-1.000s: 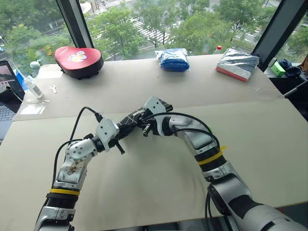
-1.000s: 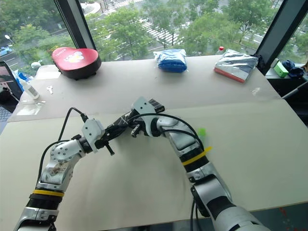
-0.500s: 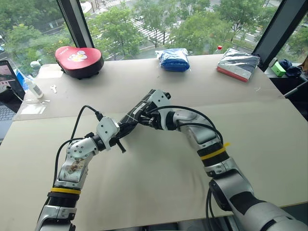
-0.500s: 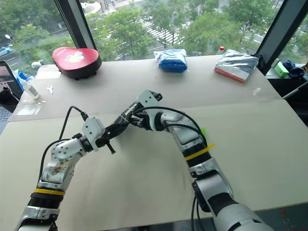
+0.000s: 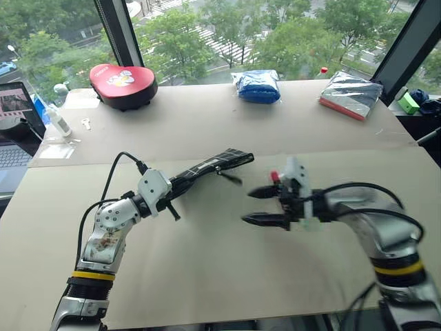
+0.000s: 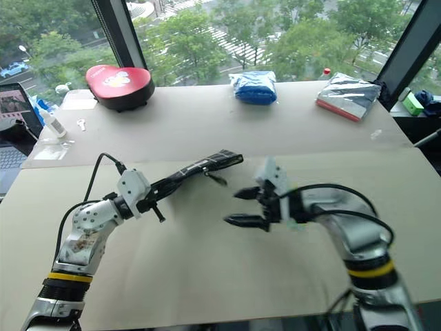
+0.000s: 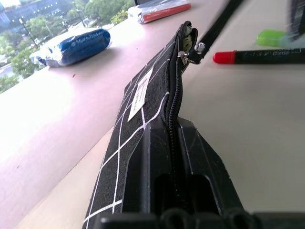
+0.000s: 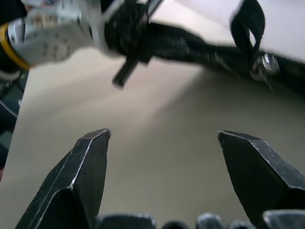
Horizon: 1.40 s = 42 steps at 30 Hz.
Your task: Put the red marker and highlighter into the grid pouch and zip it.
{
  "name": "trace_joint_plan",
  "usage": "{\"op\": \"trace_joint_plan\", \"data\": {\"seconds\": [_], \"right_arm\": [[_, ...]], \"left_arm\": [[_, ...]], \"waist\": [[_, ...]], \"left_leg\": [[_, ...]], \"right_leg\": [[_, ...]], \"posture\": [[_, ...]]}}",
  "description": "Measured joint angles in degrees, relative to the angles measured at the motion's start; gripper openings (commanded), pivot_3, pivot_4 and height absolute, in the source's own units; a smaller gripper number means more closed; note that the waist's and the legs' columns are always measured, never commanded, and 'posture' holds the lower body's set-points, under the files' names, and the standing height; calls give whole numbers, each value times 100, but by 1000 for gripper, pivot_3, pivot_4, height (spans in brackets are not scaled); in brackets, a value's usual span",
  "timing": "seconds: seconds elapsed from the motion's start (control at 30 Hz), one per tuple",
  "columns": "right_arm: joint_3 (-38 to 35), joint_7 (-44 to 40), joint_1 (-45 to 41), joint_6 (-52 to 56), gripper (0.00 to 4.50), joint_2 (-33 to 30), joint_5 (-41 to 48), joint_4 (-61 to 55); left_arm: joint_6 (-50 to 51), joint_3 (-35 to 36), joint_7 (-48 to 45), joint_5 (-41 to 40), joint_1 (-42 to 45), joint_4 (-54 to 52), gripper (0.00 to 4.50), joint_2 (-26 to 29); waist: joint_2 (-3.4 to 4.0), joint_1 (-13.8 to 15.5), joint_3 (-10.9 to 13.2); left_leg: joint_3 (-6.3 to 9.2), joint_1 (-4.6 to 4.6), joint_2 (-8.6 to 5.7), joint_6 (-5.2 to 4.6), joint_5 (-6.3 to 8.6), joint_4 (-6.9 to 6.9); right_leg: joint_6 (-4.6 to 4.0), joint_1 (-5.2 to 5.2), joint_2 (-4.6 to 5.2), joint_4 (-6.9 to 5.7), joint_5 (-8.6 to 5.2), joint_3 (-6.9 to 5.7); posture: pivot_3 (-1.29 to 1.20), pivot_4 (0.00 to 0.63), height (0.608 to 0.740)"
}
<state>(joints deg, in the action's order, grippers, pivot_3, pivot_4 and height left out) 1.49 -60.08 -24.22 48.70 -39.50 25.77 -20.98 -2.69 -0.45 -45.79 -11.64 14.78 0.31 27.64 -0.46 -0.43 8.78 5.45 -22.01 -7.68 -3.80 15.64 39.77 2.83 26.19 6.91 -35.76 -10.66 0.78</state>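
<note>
The left gripper has its jaws clamped on the grid pouch, holding it edge-up above the counter. The right gripper hangs beside it, jaws wide, empty. The red marker and highlighter lie on the counter past the pouch's end.

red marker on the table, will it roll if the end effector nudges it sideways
Probably. The red marker looks slim and round, lying flat on the smooth table, so a sideways nudge would likely roll it. It seems light and stiff; a push along its length should slide it instead.
</note>
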Motion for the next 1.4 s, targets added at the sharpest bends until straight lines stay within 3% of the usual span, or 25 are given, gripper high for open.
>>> {"op": "trace_joint_plan", "data": {"seconds": [0.17, 0.37, 1.17, 1.27, 1.4], "right_arm": [[-614, 1065, -223, 79, 3970, -289, -387, 484], [-672, 2015, -171, 304, 3970, -172, -707, 805], [-454, 2895, 1155, 381, 3970, -155, -1124, 316], [-448, 2923, 1278, 330, 3346, -142, -1150, 328], [-454, 2924, 1397, 203, 2035, -143, -1150, 310]], "left_arm": [[4, 20, -1, -62, -16, -80, 0, -2], [4, 40, 1, -127, -49, -80, 0, -13], [-88, 27, -124, -182, -16, 71, 0, -81], [-110, 28, -133, -181, 1, 103, 0, -84], [-124, 28, -159, -181, 4, 123, 0, -85]], "waist": [[-2, 8, 1], [-2, 54, 1], [-3, 124, 0], [-4, 133, 0], [-5, 147, 0]], "left_leg": [[0, 7, 14, 7, -5, -1], [-1, 0, 16, 9, -6, -1], [-2, 11, 14, 6, -4, 2], [-3, 14, 14, 5, -4, 3], [-2, 24, 14, 4, -3, 4]], "right_leg": [[-8, -3, -5, -9, 5, -3], [-13, 2, -4, -7, 8, -1], [-13, -15, -6, 1, 8, -3], [-13, -19, -6, 1, 8, -1], [-12, -31, -6, 4, 8, -3]], "posture": [[0, 150, 740], [0, 150, 740], [0, 150, 740], [0, 150, 740], [0, 150, 740]]}}
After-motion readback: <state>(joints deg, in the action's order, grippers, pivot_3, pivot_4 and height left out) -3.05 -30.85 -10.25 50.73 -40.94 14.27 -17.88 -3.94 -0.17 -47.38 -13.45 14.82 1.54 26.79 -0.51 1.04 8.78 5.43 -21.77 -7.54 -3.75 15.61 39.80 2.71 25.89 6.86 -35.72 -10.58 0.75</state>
